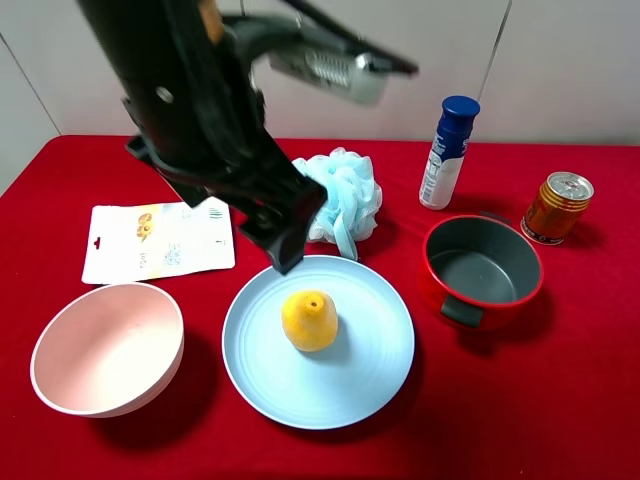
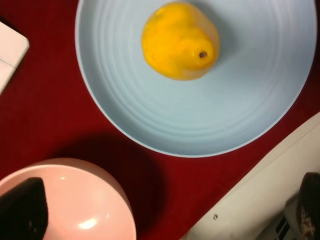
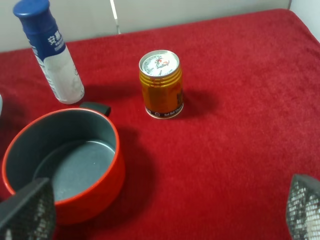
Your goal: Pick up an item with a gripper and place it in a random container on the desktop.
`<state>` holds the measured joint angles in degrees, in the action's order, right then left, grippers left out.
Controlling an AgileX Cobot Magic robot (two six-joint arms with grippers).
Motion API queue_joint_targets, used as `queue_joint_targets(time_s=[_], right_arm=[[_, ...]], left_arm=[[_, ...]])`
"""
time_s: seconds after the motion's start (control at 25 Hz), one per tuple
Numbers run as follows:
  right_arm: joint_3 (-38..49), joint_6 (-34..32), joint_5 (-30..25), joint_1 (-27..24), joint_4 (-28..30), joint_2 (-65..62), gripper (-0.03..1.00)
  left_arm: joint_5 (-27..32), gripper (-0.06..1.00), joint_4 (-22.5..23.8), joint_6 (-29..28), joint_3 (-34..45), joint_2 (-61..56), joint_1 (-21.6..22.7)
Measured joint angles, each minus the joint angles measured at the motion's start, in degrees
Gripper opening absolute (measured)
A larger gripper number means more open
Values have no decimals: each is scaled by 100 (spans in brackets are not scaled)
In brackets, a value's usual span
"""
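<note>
Nearest the front edge of the red-clothed bench (image 1: 560,420) lay the pink bowl (image 1: 108,347), empty, with the light blue plate (image 1: 370,375) just beside it. The yellow fruit (image 1: 310,320) sat on the plate, a little off centre, pointed tip up, free of any grip. By my judgement the placing step was complete and the retreat was in hand.

The left tool (image 1: 285,235) hung above the plate's far rim, tilted down, clear of the fruit. In the left wrist view both dark fingers (image 2: 22,210) showed at the frame's lower corners, one over the bowl, with the fruit out from between the prongs; the tool held nothing and appeared released. The right tool (image 3: 160,210) hovered over the bench on the right side, its two mesh-faced fingers (image 3: 30,210) set wide apart, empty.

The next move, as I judged it, called only for lifting the left arm away without knocking the plate.

Farther back: a red pot with grey inside (image 1: 483,270) to the right of the plate, a white packet (image 1: 158,240) to the left, the pale blue mesh sponge (image 1: 345,195) close behind the left tool and the likeliest thing to be brushed. Beyond stood an orange can (image 1: 557,207) and a blue-capped white bottle (image 1: 448,152), well clear.
</note>
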<state>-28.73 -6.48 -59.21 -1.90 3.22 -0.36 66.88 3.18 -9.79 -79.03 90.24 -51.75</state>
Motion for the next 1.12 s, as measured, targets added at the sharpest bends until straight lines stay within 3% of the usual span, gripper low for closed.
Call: queue_joint_targets(time_s=[0.36, 1.12], right_arm=[[0, 0, 0, 0, 0, 0, 69], [0, 0, 0, 0, 0, 0, 69]], left_arm=[[10, 99, 17, 12, 1116, -1604, 0], [34, 99, 155, 30, 3878, -6603, 21]])
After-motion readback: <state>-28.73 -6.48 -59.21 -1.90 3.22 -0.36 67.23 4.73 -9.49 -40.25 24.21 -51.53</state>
